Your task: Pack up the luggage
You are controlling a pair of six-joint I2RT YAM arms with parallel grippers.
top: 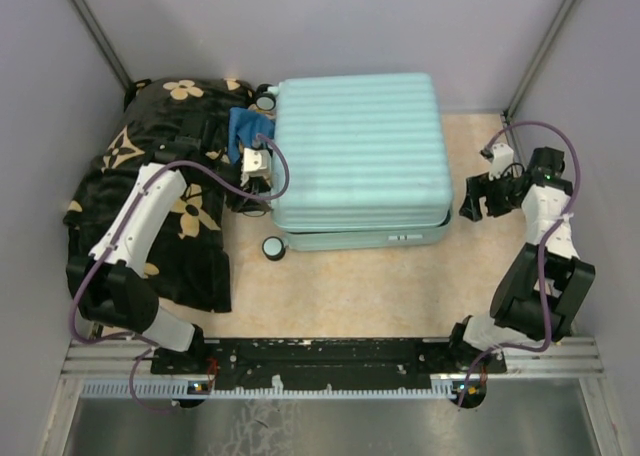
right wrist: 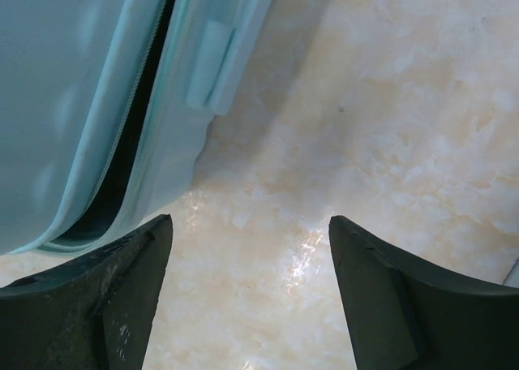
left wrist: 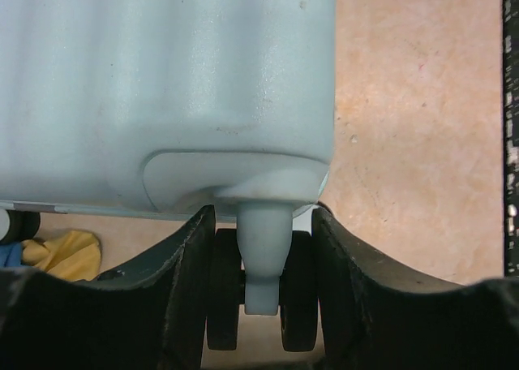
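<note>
The luggage (top: 360,156), a pale mint ribbed suitcase, lies flat in the middle of the table with its lid down. In the right wrist view a dark gap shows along the luggage's (right wrist: 81,102) zip seam. My left gripper (top: 258,194) is at its left side. In the left wrist view the left gripper (left wrist: 263,212) has its jaws closed against both sides of a black double wheel (left wrist: 223,289) under the shell (left wrist: 162,86). My right gripper (top: 478,198) is open and empty just right of the suitcase, and it hangs over bare table in the right wrist view (right wrist: 250,220).
A black blanket with tan flowers (top: 170,196) lies at the left under my left arm. A blue cloth (top: 245,126) sticks out at the suitcase's left edge, and a yellow cloth (left wrist: 61,252) shows beneath it. Another wheel (top: 274,247) juts out at the front left corner. Walls enclose the table.
</note>
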